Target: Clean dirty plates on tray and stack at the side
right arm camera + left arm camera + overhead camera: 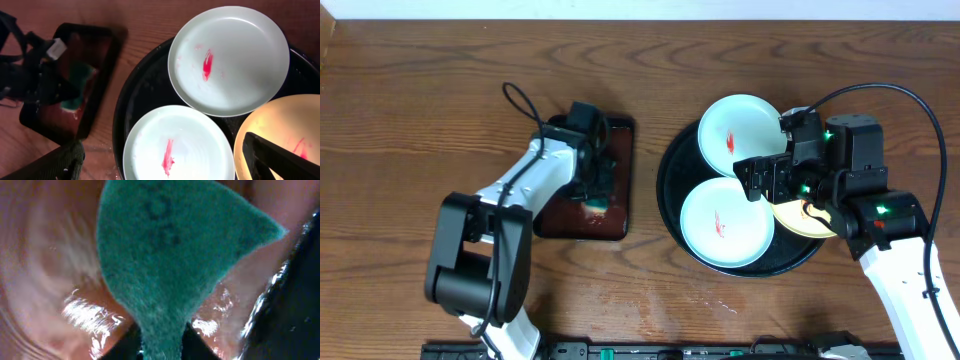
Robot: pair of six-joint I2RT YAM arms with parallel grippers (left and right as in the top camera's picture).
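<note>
Left gripper (592, 190) first: it's down in the small rectangular dark-brown tray (620, 180), and the wrist cam is basically filled with a fuzzy green scrubbing sponge (170, 255). The sponge narrows to a neck right between the two dark fingertips at the bottom, so I'd call that clamped on the sponge. The tray floor around it is shiny with wet-looking glints.

Right gripper (770, 178) is spread wide with nothing in it. It hangs above the large round glossy black tray (672, 170), roughly where the three plates meet. From its own cam, one finger sits over the pale yellow round plate (802, 224) and the other out past the tray's edge.

All three plates are on the black tray. The upper pale bluish-white plate (738, 133) is at the far side and the lower pale bluish-white plate (725, 222) at the near left. They touch or slightly overlap. The yellow one is tucked in at the right, mostly under the arm. Each has a small red smear.

Both trays sit side by side, a gap apart, on the brown wood-grain tabletop (410, 120), which has a few shiny specks near the front edge. A pale strip of wall (620, 8) runs along the back.
</note>
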